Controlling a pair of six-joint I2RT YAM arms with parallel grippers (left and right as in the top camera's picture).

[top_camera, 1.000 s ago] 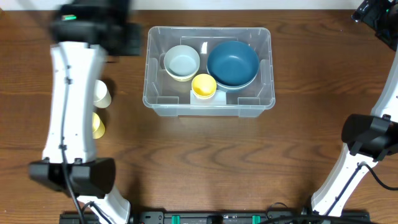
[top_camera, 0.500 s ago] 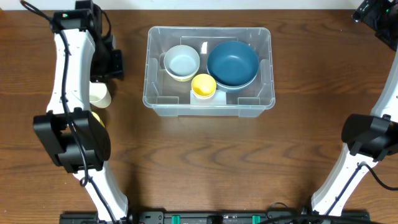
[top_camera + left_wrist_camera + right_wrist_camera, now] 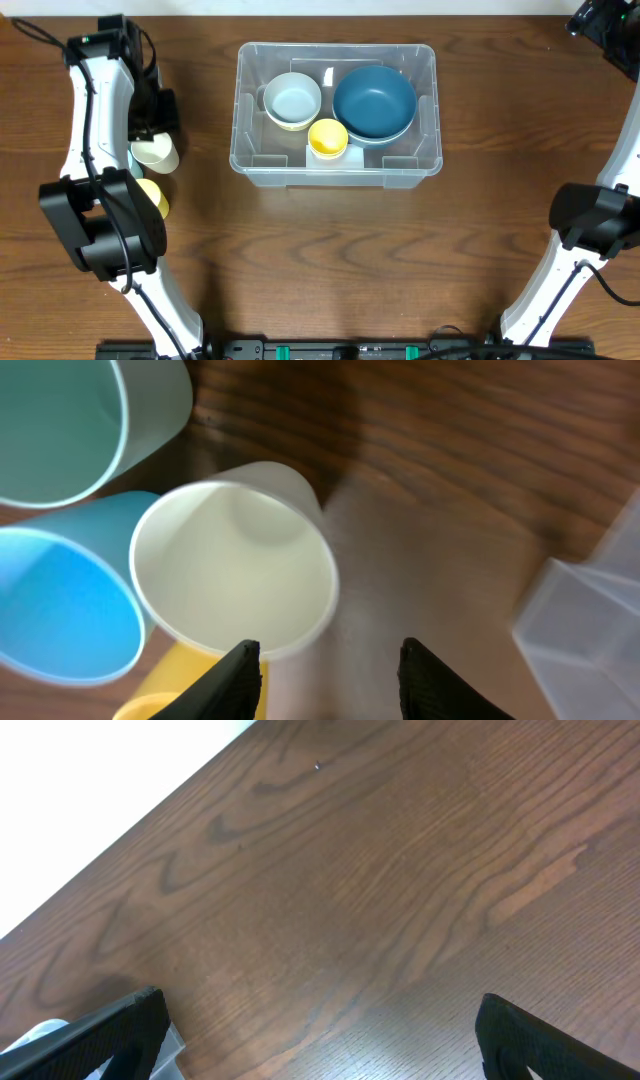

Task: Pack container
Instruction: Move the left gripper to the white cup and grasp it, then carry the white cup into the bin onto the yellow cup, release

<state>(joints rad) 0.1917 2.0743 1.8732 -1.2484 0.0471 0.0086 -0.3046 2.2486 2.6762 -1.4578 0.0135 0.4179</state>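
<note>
Cut off at the left wrist view's edges: green cup (image 3: 60, 420), blue cup (image 3: 55, 600), yellow cup (image 3: 165, 685), container (image 3: 590, 630) corner

my left arm runs up the table's (image 3: 330, 260) left side, its gripper (image 3: 158, 126) over a cream cup (image 3: 156, 153) on the wood, a loose yellow cup (image 3: 152, 198) just beside that. mid-table, well apart, the clear container (image 3: 400, 172) holds a pale bowl (image 3: 292, 101), a big blue bowl (image 3: 374, 100) and a packed yellow cup (image 3: 328, 137).

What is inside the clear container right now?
The container holds a pale blue bowl, a larger dark blue bowl and a small yellow cup. Anything beneath them is covered, so I cannot tell.
</note>
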